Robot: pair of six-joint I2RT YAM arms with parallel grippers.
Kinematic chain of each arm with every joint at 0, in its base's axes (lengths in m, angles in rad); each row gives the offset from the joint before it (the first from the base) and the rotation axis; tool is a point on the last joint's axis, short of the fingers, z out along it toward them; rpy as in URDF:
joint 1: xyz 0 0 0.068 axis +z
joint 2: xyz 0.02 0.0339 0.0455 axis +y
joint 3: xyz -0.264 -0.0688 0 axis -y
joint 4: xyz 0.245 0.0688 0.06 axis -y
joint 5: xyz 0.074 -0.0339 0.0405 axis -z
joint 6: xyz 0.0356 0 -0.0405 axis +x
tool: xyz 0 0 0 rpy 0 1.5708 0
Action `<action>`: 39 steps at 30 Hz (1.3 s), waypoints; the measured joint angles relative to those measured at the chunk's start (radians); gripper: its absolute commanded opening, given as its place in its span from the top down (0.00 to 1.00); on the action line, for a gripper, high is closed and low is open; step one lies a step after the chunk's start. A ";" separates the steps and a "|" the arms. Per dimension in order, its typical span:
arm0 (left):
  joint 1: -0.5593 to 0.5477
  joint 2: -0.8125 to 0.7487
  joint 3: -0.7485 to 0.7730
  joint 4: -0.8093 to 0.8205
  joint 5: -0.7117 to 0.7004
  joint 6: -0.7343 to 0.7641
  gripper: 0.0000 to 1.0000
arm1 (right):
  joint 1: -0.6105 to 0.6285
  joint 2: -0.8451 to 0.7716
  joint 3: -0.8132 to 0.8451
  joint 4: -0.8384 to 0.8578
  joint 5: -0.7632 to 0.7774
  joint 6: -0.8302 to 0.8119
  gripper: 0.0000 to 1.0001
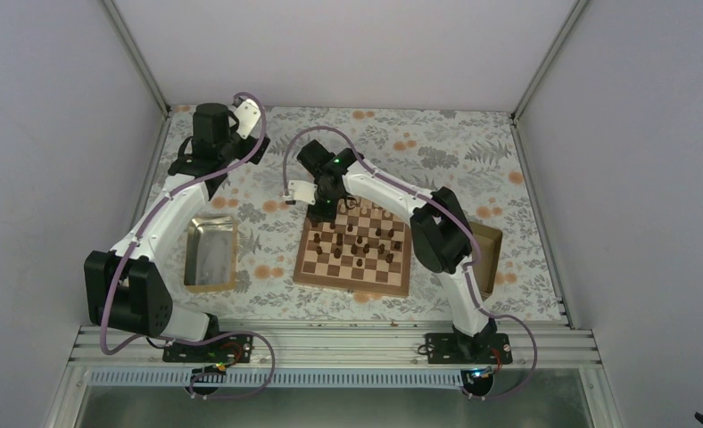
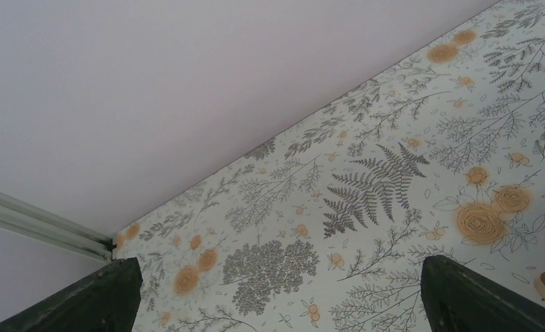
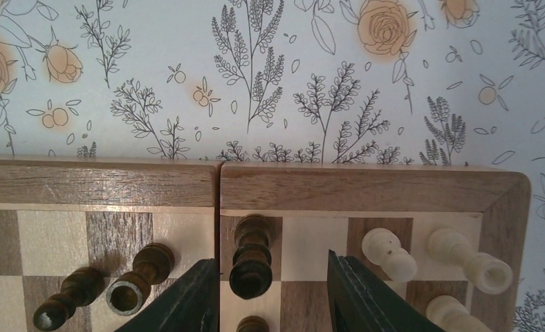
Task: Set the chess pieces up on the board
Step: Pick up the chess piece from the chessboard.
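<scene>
Top external view shows the chessboard (image 1: 352, 287) lying on the flowered tabletop (image 1: 437, 143) between the two arms, a little to the right of centre. A loose scatter of chess pieces (image 1: 359, 248) stands on its middle and far squares. No full rank is lined up along either the near or the far edge, and the near rows look mostly bare.

The right end effector (image 3: 275, 270) is at the board's left edge. Its fingers (image 3: 194, 297) are parted and straddle a dark chessman (image 3: 250, 259) on a left-edge square about halfway along, with a clear gap on the right side, so it has no grip on it yet. Along that same edge, pale chessmen (image 3: 391, 254) sit farther back and two more dark ones (image 3: 142, 273) nearer. The colours stand apart, pale at the far side and dark nearer. From this angle those look upright.

The left end effector (image 2: 278, 266) is held over bare tabletop near the far left corner, well apart from the board, spread wide and carrying nothing.

A metal tray (image 1: 190, 259) lies left of the board and another (image 1: 491, 250) shows partly behind the right arm – what they hold is too blurred to say.

My judgement is that the setup is at an early-to-middle stage. Pieces are on the board, but forming the back and pawn ranks remains to be done.
</scene>
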 measured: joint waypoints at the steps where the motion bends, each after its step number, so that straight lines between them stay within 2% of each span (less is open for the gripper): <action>1: 0.000 0.000 0.000 0.000 0.000 0.000 0.00 | 0.001 0.004 0.000 0.000 -0.001 0.000 0.58; 10: 0.001 0.000 0.000 0.000 0.000 0.000 0.00 | 0.001 0.018 0.021 0.000 -0.010 0.000 0.71; 18: 0.001 0.000 -0.006 0.001 0.008 0.000 0.00 | 0.000 0.022 0.028 -0.011 -0.024 0.000 0.76; 32: 0.005 0.000 -0.009 0.001 0.019 0.000 0.00 | 0.001 0.023 0.034 -0.048 -0.047 0.000 0.73; 39: 0.005 0.000 -0.010 0.001 0.020 0.001 0.00 | 0.001 0.030 0.039 -0.050 -0.057 0.000 0.78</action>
